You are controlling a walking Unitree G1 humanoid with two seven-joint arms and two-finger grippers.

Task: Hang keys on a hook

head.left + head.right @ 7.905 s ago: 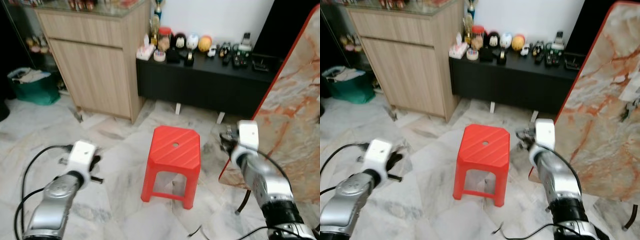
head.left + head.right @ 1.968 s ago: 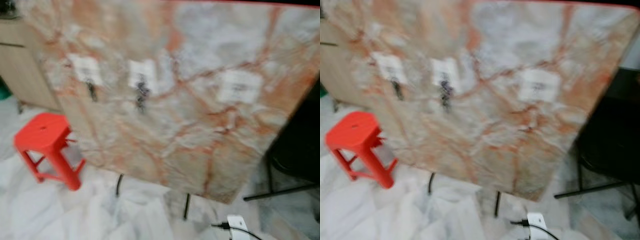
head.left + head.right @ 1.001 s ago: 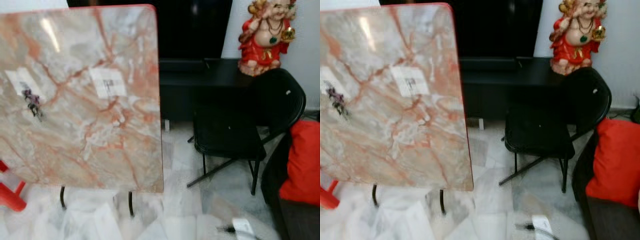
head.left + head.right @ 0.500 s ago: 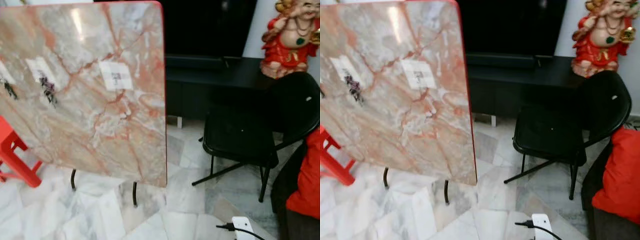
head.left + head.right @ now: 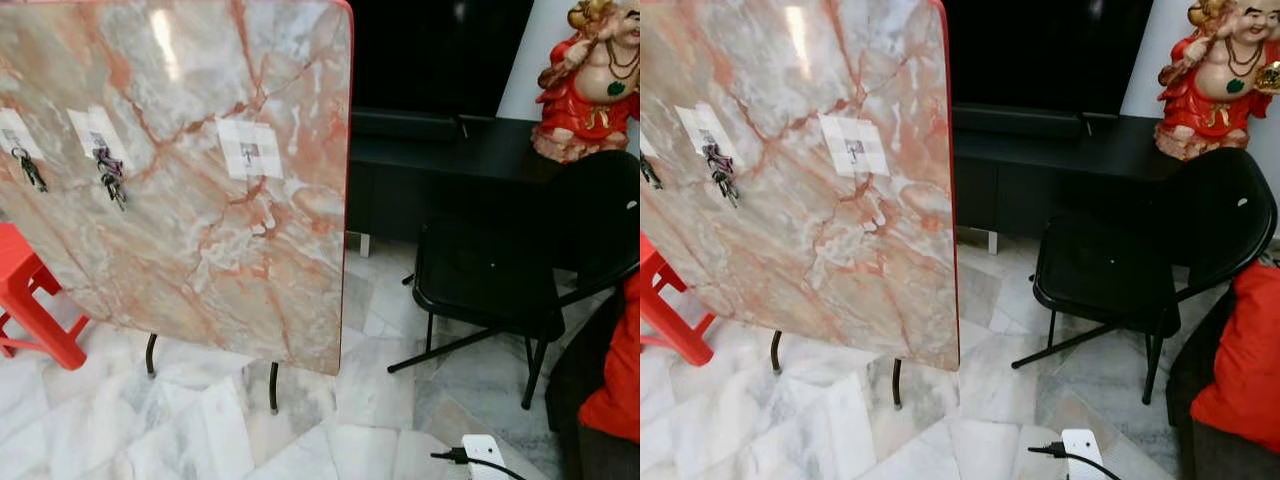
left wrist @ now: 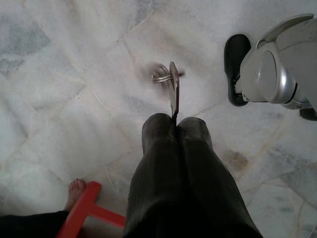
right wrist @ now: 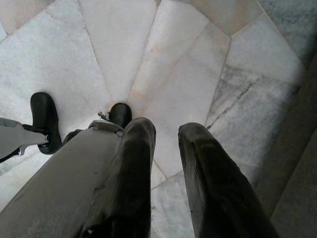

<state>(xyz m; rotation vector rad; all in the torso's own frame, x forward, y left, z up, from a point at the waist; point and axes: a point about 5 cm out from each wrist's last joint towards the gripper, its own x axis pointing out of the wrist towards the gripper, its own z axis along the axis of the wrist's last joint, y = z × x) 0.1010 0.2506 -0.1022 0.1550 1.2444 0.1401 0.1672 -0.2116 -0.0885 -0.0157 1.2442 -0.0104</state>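
The left pincer (image 6: 176,130), clenched on the keys (image 6: 171,84), hangs over the marble floor (image 6: 64,99); the blade and blurred ring jut just past its fingertips. A robot foot (image 6: 272,72) stands nearby on one side, a red stool (image 6: 81,213) and a person's bare foot (image 6: 75,191) behind it. The right pincer (image 7: 166,144) hangs released over the tiles. Ahead leans a marble panel (image 5: 200,160) bearing white patches with hooks (image 5: 250,150); two already carry key bunches (image 5: 110,170), no writing legible. A black chair (image 5: 490,280) and red figurine (image 5: 590,80) flank it.
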